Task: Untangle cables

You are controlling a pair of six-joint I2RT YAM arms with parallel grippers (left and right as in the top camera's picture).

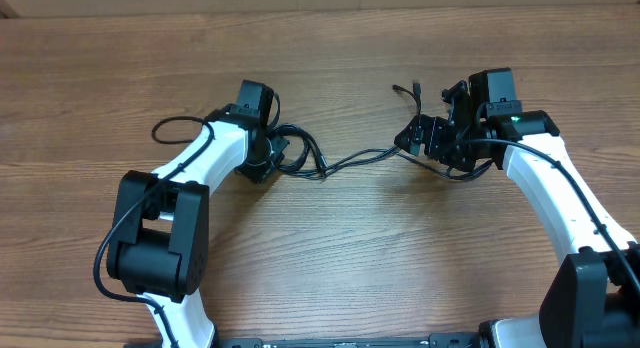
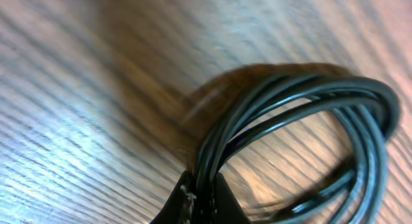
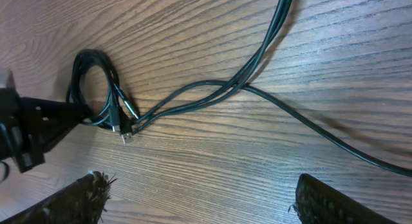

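The task seems near its beginning: the left gripper (image 2: 198, 205) is clamped on the coiled end of the cables (image 2: 380, 105), which lie on the table (image 1: 330, 258) between both arms with strands twisted together, while the right gripper (image 3: 199, 198) hangs open above them, holding nothing.

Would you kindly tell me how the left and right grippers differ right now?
The left gripper has its fingers shut on the coiled cables; the right gripper has its fingers spread wide with nothing between them. The left gripper sits right at the coil, while the right gripper looks down on the straighter strands from above. Both face the wooden table.
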